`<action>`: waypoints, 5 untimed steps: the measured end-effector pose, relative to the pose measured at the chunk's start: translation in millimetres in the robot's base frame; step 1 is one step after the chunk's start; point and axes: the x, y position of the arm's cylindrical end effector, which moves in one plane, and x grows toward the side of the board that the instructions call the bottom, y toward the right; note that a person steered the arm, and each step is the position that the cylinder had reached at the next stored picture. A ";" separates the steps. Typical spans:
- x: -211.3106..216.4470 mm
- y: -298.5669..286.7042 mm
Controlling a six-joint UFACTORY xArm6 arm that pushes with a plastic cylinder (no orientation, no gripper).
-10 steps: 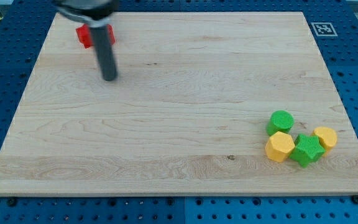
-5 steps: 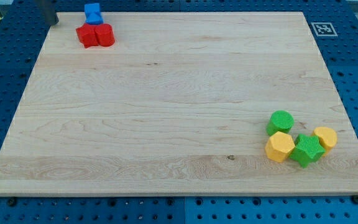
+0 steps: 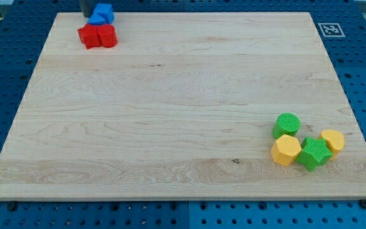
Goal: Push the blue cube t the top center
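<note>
The blue cube (image 3: pixel 102 13) sits at the board's top edge, far toward the view's left. It touches a blue triangular block, with two red blocks (image 3: pixel 98 36) just below. My tip (image 3: pixel 86 15) is at the board's top edge, right against the cube's left side. Only the rod's lower end shows; the rest is cut off by the view's top.
The wooden board (image 3: pixel 183 108) lies on a blue pegboard table. At its lower right is a cluster: a green cylinder (image 3: pixel 287 124), a yellow hexagonal block (image 3: pixel 286 149), a green star-shaped block (image 3: pixel 314 152) and a yellow block (image 3: pixel 332 140). A marker tag (image 3: pixel 330 29) sits at the top right corner.
My tip went from the board's upper left part up to the top left corner, then right against the blue cube. The cube has shifted slightly to the right.
</note>
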 end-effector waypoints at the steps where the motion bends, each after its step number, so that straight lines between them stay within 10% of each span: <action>1: 7.1 2.2; 5: 0.9 73.9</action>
